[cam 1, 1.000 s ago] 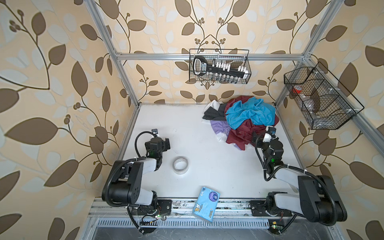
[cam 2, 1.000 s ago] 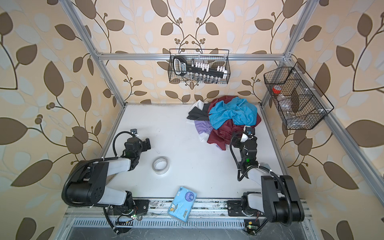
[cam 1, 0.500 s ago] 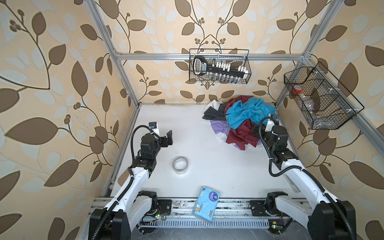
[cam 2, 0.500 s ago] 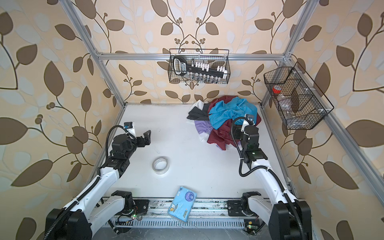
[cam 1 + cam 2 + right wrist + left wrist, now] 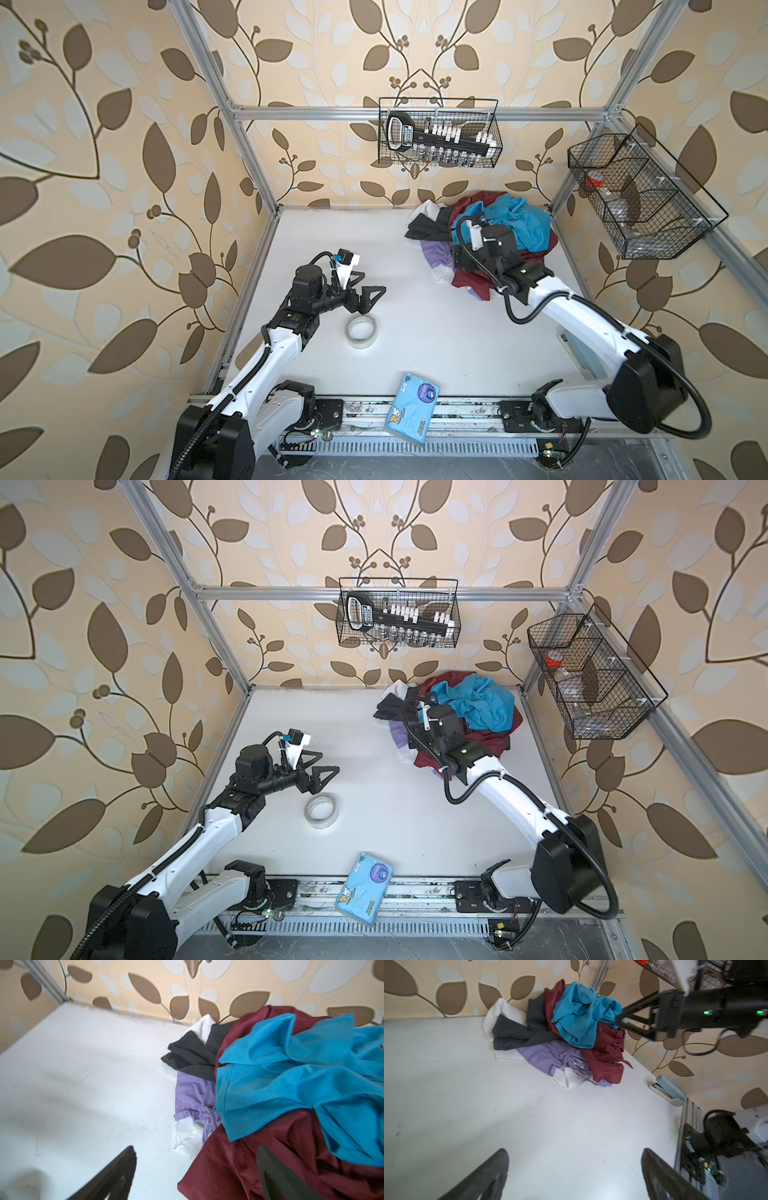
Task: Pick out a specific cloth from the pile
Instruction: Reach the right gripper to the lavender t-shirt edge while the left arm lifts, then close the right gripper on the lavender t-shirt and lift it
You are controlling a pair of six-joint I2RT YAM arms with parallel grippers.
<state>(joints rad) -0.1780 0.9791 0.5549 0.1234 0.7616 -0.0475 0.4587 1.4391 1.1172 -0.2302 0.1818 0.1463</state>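
Observation:
The pile (image 5: pixel 523 224) of blue, maroon, dark grey and white garments lies at the table's back right corner. The cloth (image 5: pixel 436 253), lavender, sticks out from under the blue and maroon garments on the pile's near left side. It also shows in the wrist views: cloth (image 5: pixel 542 1053), cloth (image 5: pixel 189 1093). My right gripper (image 5: pixel 457 257) hovers open over the pile's left front edge with nothing between its fingers; in its wrist view the right gripper (image 5: pixel 195 1151) straddles the maroon hem and bare table. My left gripper (image 5: pixel 372 284) hangs open and empty above mid-table.
A roll of clear tape (image 5: pixel 361 330) lies just below the left gripper. A blue packet (image 5: pixel 411 409) sits on the front rail. Wire baskets hang on the back wall (image 5: pixel 438 133) and on the right wall (image 5: pixel 640 199). A pale blue stapler-like object (image 5: pixel 668 1091) lies at the table's right edge.
Both arms have unfolded from their low rest poses. The right gripper has travelled back and left to the pile. The left gripper has risen and swung right, to above the tape roll.

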